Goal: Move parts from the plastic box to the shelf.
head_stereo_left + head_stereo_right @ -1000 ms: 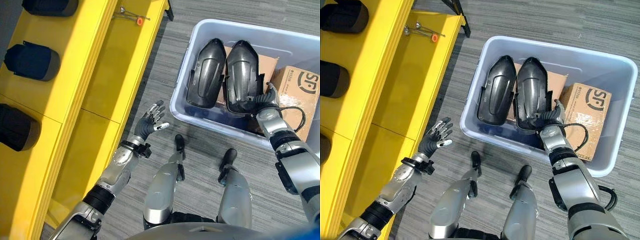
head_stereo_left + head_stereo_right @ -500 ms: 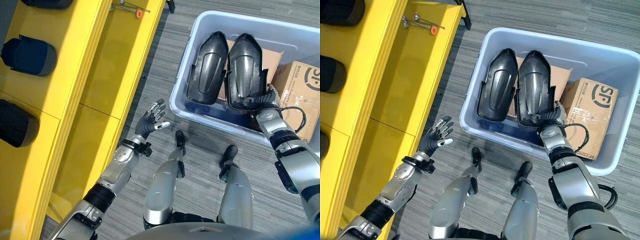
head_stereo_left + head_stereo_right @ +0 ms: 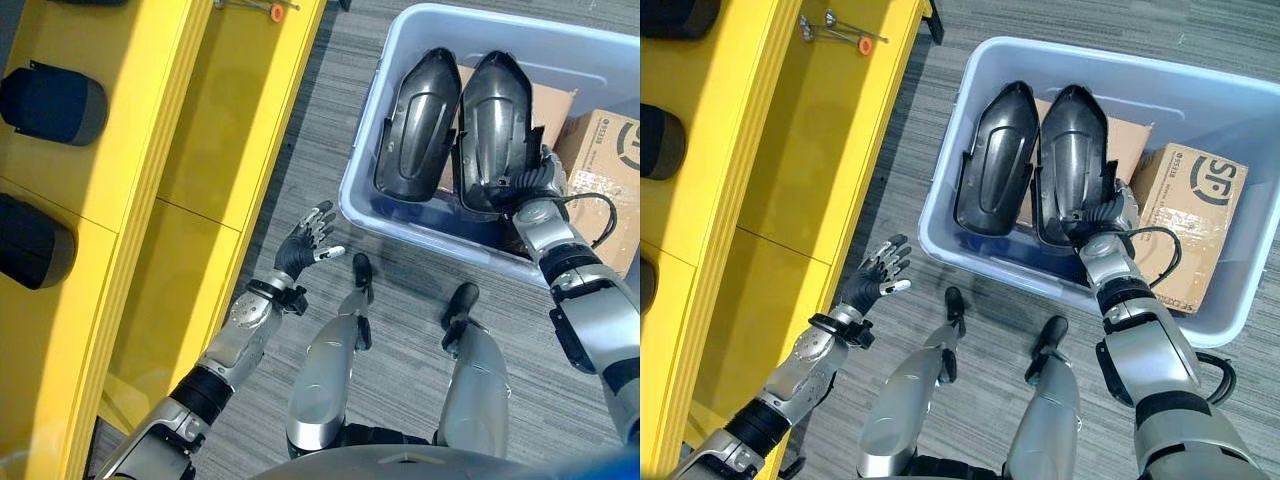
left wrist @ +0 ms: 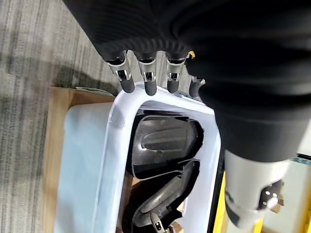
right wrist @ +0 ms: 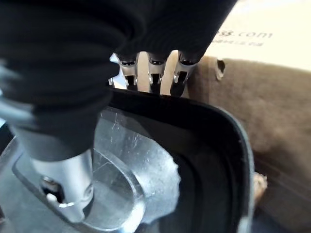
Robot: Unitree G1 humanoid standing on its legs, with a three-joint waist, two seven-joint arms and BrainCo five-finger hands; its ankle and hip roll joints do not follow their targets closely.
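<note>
Right hand [image 3: 1102, 217] is open around black part's edge.

Plastic box [image 3: 970, 250]: pale blue-grey, translucent walls. Two parts inside, left part [image 3: 995, 160] and right part [image 3: 1073, 150]: glossy dark grey to black, plain. Cardboard box [image 3: 1185, 220]: tan with black print; flat cardboard [image 3: 1130, 140] behind parts: plain brown. Shelf [image 3: 215, 130]: bright yellow; parts on it [image 3: 50, 105]: dark navy-black. Small tool [image 3: 840, 30] on shelf: silver with orange-red tip. Floor [image 3: 320, 110]: grey, fine streaked stripe pattern.
</note>
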